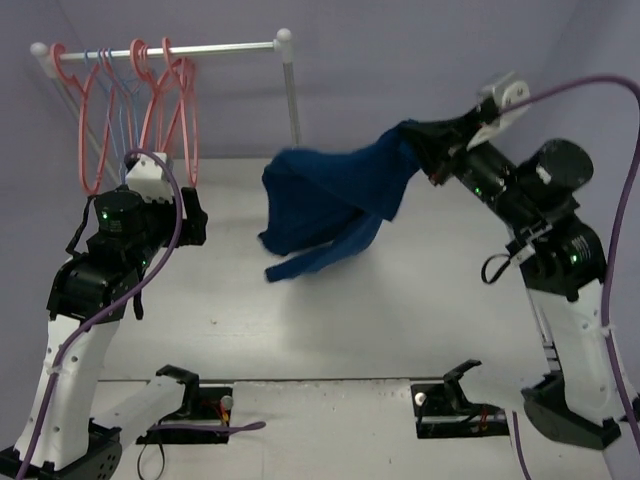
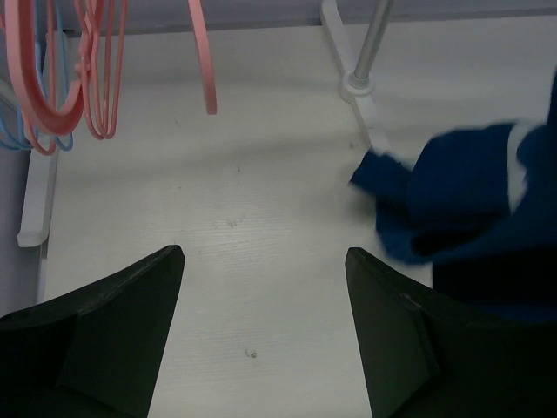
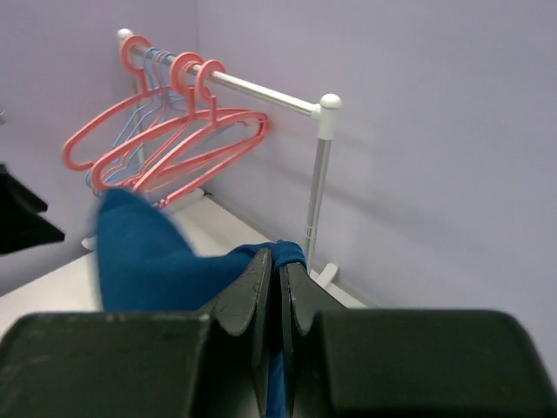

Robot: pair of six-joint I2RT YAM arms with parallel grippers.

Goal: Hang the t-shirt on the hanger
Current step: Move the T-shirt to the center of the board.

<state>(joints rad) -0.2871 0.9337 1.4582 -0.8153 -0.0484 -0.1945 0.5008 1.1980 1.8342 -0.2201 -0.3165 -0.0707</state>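
The left hand [image 2: 263,257] stands nearest, high over the bare bench [image 1: 350,320], just in front of the rack's left end where the hangers hang. Its two dark fingers [image 2: 130,296] are spread wide, with only white bench top showing between them; it holds nothing.

Farther in, and to the right of the rack's upright post [image 1: 292,95], the t-shirt [image 1: 330,195] hangs in the air as a bunched navy mass. It is on no hanger. Its upper corner is drawn up to the right, away from the rack, while the rest droops down and back towards the post. The lowest fold is blurred, so contact with the bench cannot be told.

The right hand [image 3: 280,261] is raised well to the right of the rack. Its fingers are pressed together, and a fold of the blue cloth is pinched between their tips.

At the far edge of the bench stands the rack, against a lilac wall. Its white rail [image 1: 220,47] runs left from the post. The pink hangers [image 2: 207,74] are crowded at the rail's left end, all bare, well apart from the t-shirt.
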